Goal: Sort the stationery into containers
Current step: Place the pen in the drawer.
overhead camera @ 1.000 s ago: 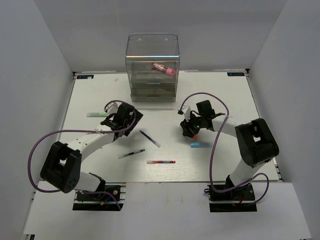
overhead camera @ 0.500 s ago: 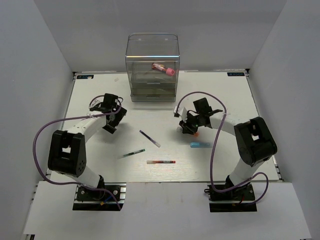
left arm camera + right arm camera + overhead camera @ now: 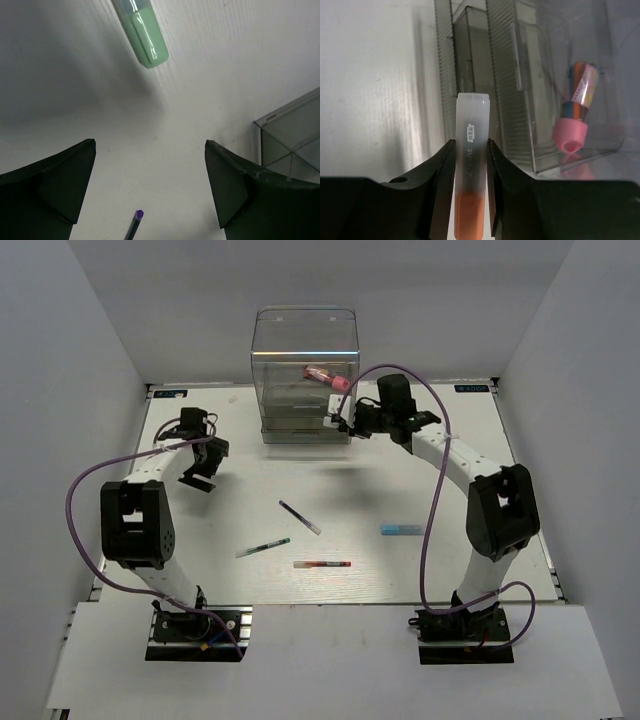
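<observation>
Top external view: 1 item, the pink-capped tube, lay inside the upper part of the clear cabinet at the far centre of the table. The right fingers were at the cabinet's right front. The left fingers were over the far left of the table. Still unsorted near the table centre were the dark/white pen, the green/black pen, the red/black pen and, to the right, the light-blue marker.

Left wrist view: the left fingers stood wide and held nothing. The green marker lay on the table beyond them, untouched.

Right wrist view: the right fingers were closed narrowly on the orange marker, clear cap pointing at the drawer fronts. The marker was not yet inside. The tube showed through the clear wall to the right.

Judged progress: 1 item stored, 1 in transit, 5 remaining on the table.

Changes from the earlier frames: 1 s before, the right fingers were low over the orange marker right of centre, near the light-blue marker. They have since closed on it and carried it to the cabinet. The left arm has shifted a little further left. The 3 pens, the light-blue marker and the tube have not moved.
</observation>
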Controlling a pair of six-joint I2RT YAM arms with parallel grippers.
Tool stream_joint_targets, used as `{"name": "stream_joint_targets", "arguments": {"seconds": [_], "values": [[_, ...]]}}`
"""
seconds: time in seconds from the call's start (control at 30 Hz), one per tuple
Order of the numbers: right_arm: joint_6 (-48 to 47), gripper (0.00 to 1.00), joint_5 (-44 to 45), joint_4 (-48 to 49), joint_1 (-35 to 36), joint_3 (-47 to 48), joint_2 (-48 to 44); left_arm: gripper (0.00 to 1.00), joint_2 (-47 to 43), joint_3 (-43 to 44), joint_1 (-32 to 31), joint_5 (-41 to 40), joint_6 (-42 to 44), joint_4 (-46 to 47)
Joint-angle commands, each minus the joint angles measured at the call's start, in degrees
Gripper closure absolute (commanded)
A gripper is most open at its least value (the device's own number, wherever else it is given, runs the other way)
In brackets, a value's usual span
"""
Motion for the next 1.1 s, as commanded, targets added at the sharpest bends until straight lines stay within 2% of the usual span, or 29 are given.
{"name": "stream_joint_targets", "arguments": {"seconds": [0.0,0.07,0.23,0.4,0.57,0.67,0.7,0.83,0.93,1.07], "values": [[-1.63,1.0,1.18,5.88,1.03,2.53,2.68,0.01,0.17,3.02,1.84,1.54,-0.84,-3.54],[-2.76,1.0,2.14,10.27,1.64,2.88,4.17,0.01,0.17,3.02,2.73,2.15,-0.84,-3.54],[-3.56,0.99,2.06,12.4,3.4,5.78,7.78,0.01,0.17,3.02,5.44,2.68,-0.84,-3.54],[-5.14,0.99,4.33,18.98,5.07,5.69,10.94,0.01,1.22,3.02,6.59,3.3,-0.84,-3.02],[-5.5,0.97,5.66,19.43,5.68,8.59,14.28,0.01,1.75,3.02,8.43,3.83,-0.31,-3.02],[-5.58,0.85,6.19,18.56,5.86,9.73,15.95,0.01,2.36,3.02,8.44,4.43,-0.31,-3.02],[-5.32,0.75,6.1,18.38,5.77,9.74,16.56,0.01,2.37,3.02,8.96,4.44,-0.31,-3.02],[-4.09,0.53,6.11,18.55,5.69,7.91,15.87,0.01,3.59,4.26,8.97,4.44,-0.31,-3.54],[-3.12,0.49,5.23,20.22,5.6,4.14,13.33,0.01,4.65,6.18,9.49,4.44,-0.31,-4.07],[-1.54,0.47,3.3,23.03,5.51,-0.54,8.58,0.01,6.58,7.6,9.49,3.91,-0.31,-5.21]]}}
